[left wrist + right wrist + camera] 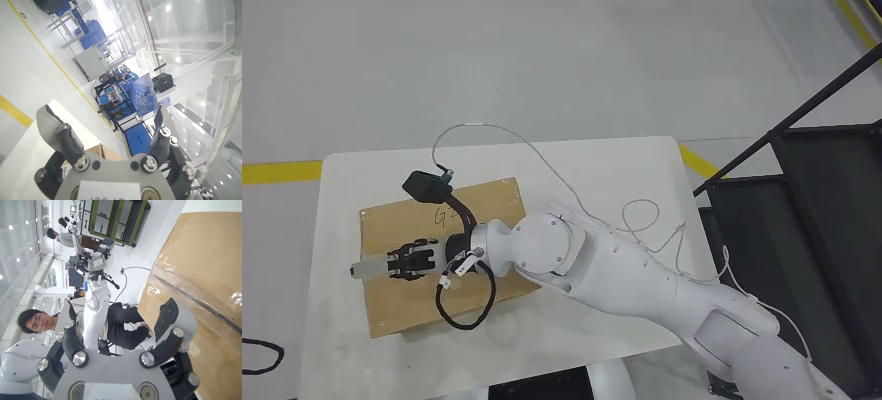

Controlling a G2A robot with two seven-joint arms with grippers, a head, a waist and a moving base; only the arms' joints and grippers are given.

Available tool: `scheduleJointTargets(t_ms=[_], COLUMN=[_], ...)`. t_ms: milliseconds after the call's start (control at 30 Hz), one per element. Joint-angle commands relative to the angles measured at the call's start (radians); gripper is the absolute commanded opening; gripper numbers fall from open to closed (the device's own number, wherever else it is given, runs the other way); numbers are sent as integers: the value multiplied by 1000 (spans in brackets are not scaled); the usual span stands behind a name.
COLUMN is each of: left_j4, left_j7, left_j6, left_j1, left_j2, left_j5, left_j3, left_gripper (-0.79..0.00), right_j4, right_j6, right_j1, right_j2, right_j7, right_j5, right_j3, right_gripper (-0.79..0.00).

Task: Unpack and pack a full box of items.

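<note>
A closed cardboard box (487, 200) lies on the white table (592, 170), its top seam sealed with clear tape (189, 294). My right arm stretches across the box top, and the right gripper (370, 268) hangs at the box's left edge. In the right wrist view this gripper (120, 306) is open, with one ribbed fingertip (167, 313) over the box (208, 256) near the taped seam and the other past the edge. My left gripper (104, 108) is open and holds nothing, tilted upward, with a box corner (105, 151) and the table (37, 136) below it.
A black metal frame (802, 190) stands off the table's right side. A thin white cable (502, 135) loops from the arm over the table's far part. A dark cable (262, 355) lies on the floor at the left. Bare tabletop surrounds the box.
</note>
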Motion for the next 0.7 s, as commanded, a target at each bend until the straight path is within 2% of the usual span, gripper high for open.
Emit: scheduleJointTargets(t_ms=[0,200,667], left_j4=[0,0,0], left_j7=[0,0,0], left_j6=[0,0,0], left_j1=[0,0,0], left_j2=[0,0,0], left_j5=[0,0,0], left_j3=[0,0,0], left_gripper=[0,0,0], right_j4=[22,120,371], right_j6=[-1,27,113], right_j1=[23,102,262], right_j2=[-17,-87,-280], right_j7=[6,-8,-93], right_j5=[19,100,161], right_j3=[-20,-81,-206], right_gripper=[0,0,0])
